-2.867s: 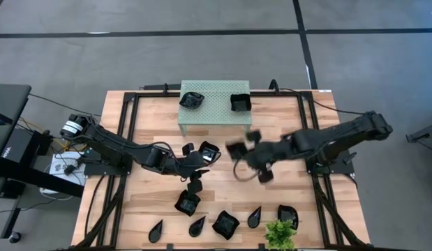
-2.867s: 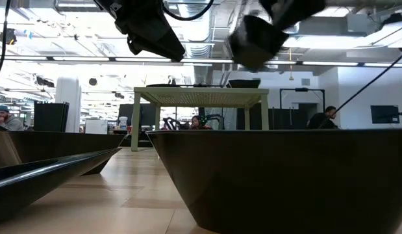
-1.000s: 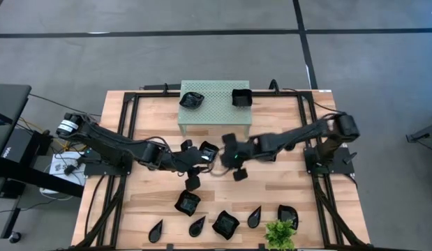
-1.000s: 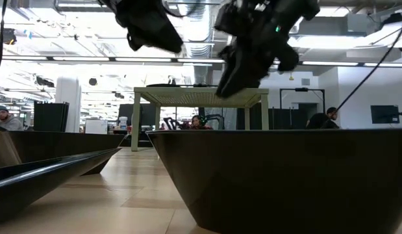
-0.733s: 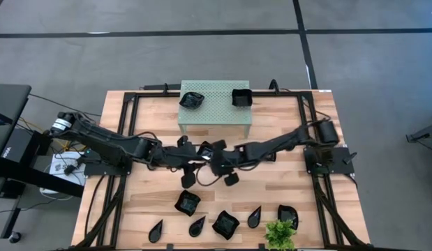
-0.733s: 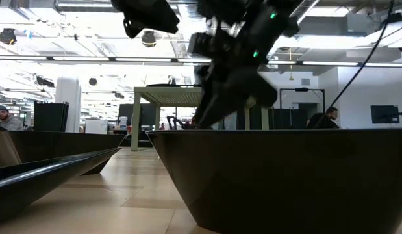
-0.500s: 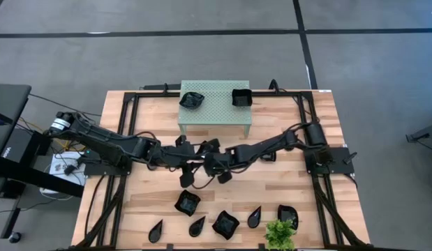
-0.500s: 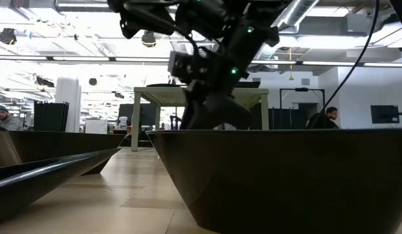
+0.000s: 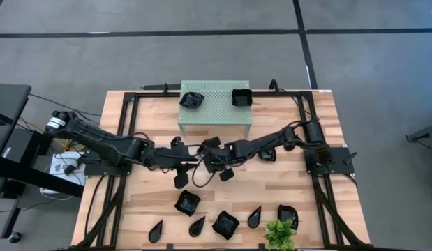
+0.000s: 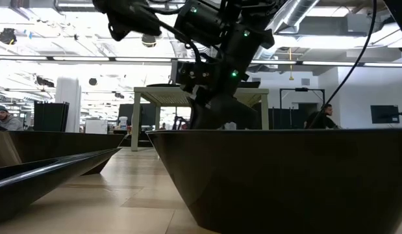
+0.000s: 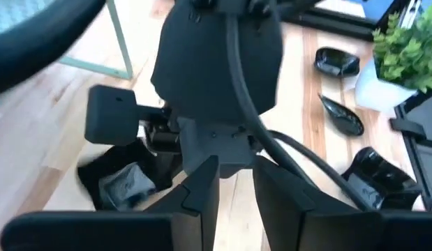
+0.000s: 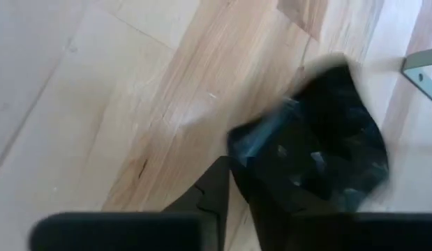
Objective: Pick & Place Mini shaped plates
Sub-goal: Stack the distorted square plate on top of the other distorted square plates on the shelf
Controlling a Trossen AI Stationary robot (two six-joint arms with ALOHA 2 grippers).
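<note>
glossy black dish point(image 12: 320, 139) pinched in right gripper point(image 12: 233, 185) — left gripper point(image 11: 235, 185) alongside, fingers apart

Ten black plates point(image 9: 188, 202); one stand point(image 9: 214, 111); one plant point(image 9: 279, 232).

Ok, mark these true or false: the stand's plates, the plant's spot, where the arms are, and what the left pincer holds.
1. Two black plates sit on the pale green stand. True.
2. The plant stands at the far edge beside the stand. False: it is at the table's near edge, towards the right arm's side.
3. Both arms reach to the table's middle, in front of the stand. True.
4. The left pincer holds a teardrop plate. False: its jaws stand open with nothing between them.
5. The right pincer is at a black plate lying on the wood. True.
</note>
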